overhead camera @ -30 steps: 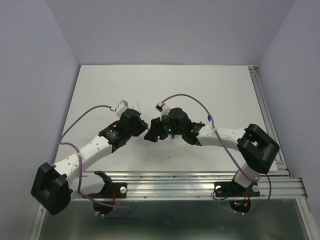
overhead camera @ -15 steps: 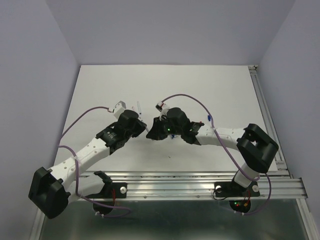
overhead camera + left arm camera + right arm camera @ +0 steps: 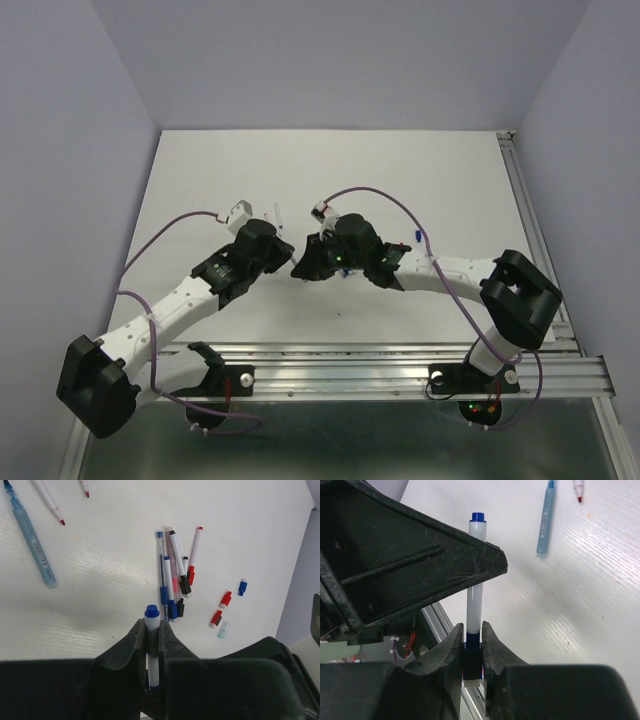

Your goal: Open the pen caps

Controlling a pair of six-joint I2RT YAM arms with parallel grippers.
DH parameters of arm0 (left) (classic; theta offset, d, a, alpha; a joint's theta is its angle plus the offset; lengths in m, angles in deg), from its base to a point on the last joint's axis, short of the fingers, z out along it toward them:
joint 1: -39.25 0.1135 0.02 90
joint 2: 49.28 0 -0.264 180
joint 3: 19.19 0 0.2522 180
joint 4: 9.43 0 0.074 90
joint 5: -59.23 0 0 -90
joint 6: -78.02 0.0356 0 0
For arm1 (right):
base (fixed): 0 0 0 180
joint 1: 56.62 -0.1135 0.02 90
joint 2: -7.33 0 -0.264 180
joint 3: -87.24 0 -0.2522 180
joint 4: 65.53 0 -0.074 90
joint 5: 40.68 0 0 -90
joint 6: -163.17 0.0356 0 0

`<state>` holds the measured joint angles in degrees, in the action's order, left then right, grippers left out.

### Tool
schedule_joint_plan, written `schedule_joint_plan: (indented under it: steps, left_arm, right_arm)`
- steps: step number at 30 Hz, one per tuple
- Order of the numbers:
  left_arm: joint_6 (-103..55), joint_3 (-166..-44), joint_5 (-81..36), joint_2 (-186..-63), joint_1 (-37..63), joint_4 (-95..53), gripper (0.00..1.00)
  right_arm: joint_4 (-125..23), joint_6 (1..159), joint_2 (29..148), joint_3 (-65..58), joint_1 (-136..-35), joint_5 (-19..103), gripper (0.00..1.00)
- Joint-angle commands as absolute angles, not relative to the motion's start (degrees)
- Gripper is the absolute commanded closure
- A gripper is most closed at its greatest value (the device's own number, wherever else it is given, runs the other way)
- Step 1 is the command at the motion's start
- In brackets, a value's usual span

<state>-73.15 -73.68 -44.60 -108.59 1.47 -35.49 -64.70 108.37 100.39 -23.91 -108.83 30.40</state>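
White-barrelled pen [image 3: 474, 605] held above table [image 3: 100, 580]: left jaws clenched on barrel, right jaws clenched on its end, prob. the blue cap [image 3: 472, 655].

A white tabletop [image 3: 200, 180] fills the middle of the overhead view, and up close its surface shows fine parallel grain lines [image 3: 100, 595]. Pale lilac walls close it in at the back [image 3: 330, 60], on the left [image 3: 60, 200] and on the right [image 3: 600, 180]. A slotted aluminium rail [image 3: 350, 372] runs along the near edge, and a thinner aluminium rail [image 3: 536, 222] follows the right edge to a small bracket [image 3: 511, 135] at the far corner. Below the near rail lies a dull grey metal sheet [image 3: 340, 440]. A small dark speck [image 3: 338, 316] sits on the tabletop near the front, and a tiny orange speck [image 3: 76, 536] marks the surface farther off.
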Motion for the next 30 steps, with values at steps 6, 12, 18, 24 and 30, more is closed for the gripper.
schedule_joint_plan:
  steps: [6,12,18,24,30]
  left_arm:
    - [-71.13,-73.64,-53.23,-107.11,1.72,-31.11,1.00]
    - [-64.56,-81.89,-58.81,-113.25,12.95,-28.75,1.00]
    - [-59.36,-89.19,-57.67,-120.55,23.15,-25.65,1.00]
    - [-53.56,-88.68,-48.19,-120.38,24.40,-25.04,1.00]
    - [-49.86,-79.29,-37.89,-117.22,20.54,-26.97,1.00]
  right_arm:
    - [-64.95,110.07,100.15,-20.55,-109.27,24.90,0.99]
    - [-68.29,116.93,96.90,-33.54,-111.46,20.58,0.99]
    - [-73.64,125.45,90.40,-48.75,-116.39,23.30,0.99]
    - [-57.52,121.52,83.54,-45.45,-116.21,39.94,0.99]
    - [-39.30,115.27,83.26,-38.32,-107.53,60.70,0.99]
